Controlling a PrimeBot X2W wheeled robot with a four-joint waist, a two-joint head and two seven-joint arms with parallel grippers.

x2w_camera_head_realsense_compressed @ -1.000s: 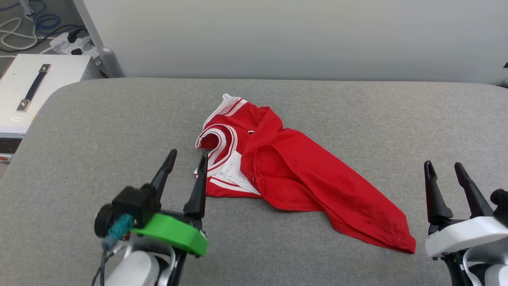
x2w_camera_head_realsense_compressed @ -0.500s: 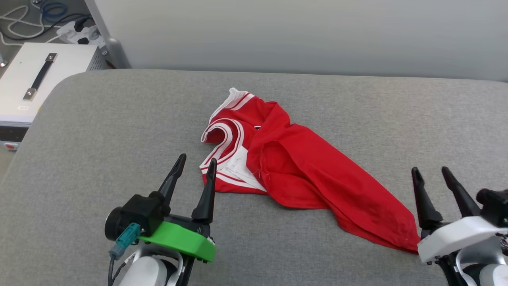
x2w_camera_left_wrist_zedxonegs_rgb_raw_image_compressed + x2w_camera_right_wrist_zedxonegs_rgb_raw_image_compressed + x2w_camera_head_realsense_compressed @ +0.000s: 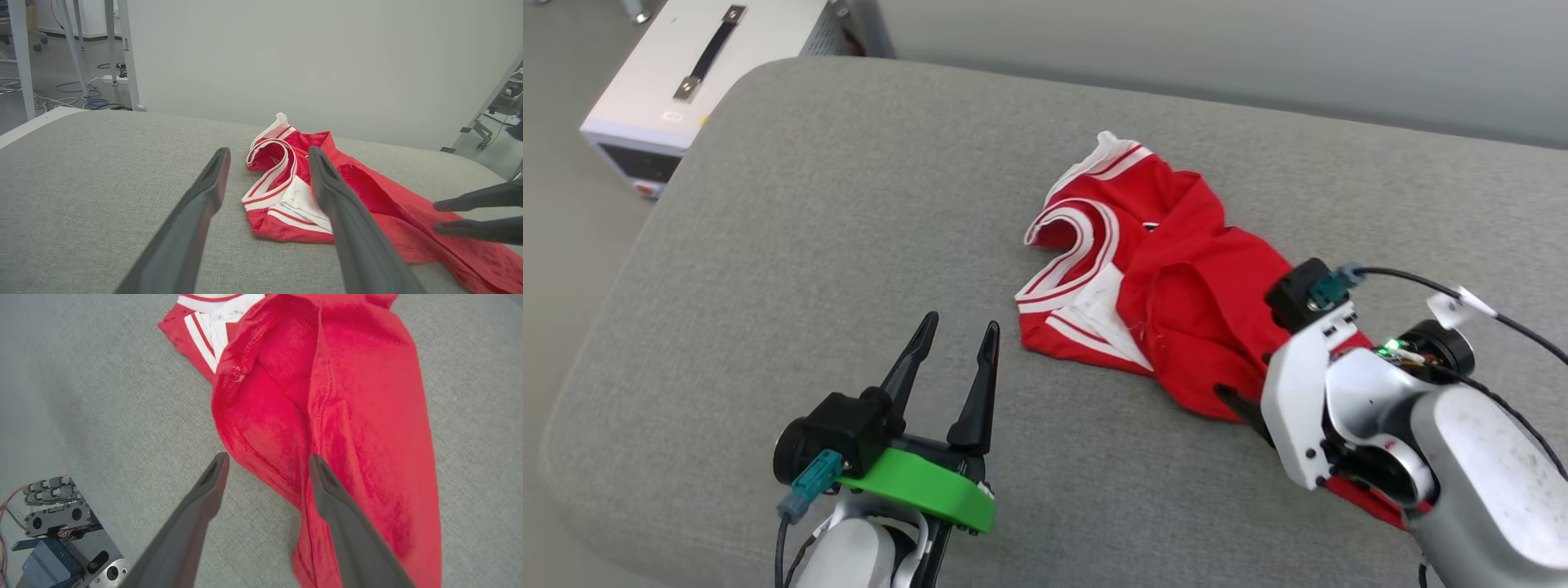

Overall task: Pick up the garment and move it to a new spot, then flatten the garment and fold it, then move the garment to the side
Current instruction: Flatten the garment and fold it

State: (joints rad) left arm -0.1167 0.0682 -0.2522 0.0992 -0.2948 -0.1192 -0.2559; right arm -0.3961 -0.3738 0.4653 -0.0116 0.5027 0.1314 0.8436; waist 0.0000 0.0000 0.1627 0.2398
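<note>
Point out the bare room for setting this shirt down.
Free: the wide grey surface left of the garment, ahead of the left tool; also the far strip beyond it. Crowded: near right, under the right tool.

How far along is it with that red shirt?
Nothing looks done: the garment lies crumpled on the grey pad. In hand: the right claw, open, hangs over its edge; the left claw hovers open beside it. Moving, flattening, folding remain.

You'll find the garment (image 3: 1186, 278) crumpled near the middle of the grey desk (image 3: 849, 204). It is a red T-shirt with red-and-white striped trim. The collar end is bunched toward the desk's far edge, and the red body trails in a long narrow fold toward the desk's near right edge.
</note>
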